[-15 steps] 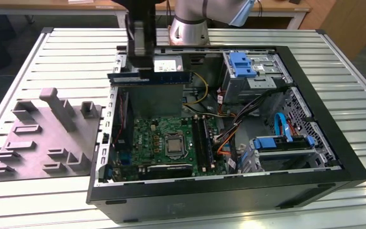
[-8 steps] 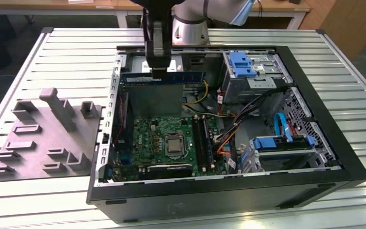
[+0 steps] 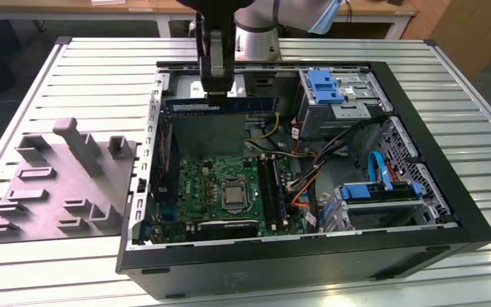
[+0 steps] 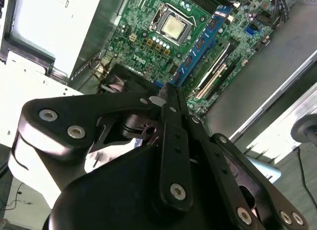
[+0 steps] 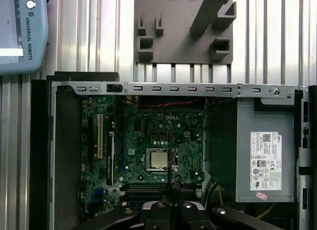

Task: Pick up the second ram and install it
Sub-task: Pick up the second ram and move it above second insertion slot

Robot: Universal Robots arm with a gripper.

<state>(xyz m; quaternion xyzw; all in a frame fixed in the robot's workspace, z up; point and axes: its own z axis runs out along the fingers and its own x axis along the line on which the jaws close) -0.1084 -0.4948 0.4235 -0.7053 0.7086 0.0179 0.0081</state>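
Observation:
The second ram [image 3: 249,103], a long dark-blue stick with a pale label strip, hangs level above the motherboard in the open computer case [image 3: 313,256]. My gripper [image 3: 216,100] is shut on it near its middle, fingers pointing down. In the first wrist view the stick shows edge-on as a thin dark line [image 5: 169,161] running out from the closed gripper [image 5: 171,193] over the green motherboard [image 5: 148,141]. The second wrist view has the gripper [image 4: 168,96] closed above the black memory slots [image 4: 210,74].
The case's metal walls [image 3: 153,147] ring the motherboard [image 3: 228,192]. Drive bays with blue clips [image 3: 326,86] and loose cables [image 3: 313,173] crowd the exterior view's right. A grey moulded fixture [image 3: 57,185] lies on the slatted table [image 3: 74,268] at the exterior view's left.

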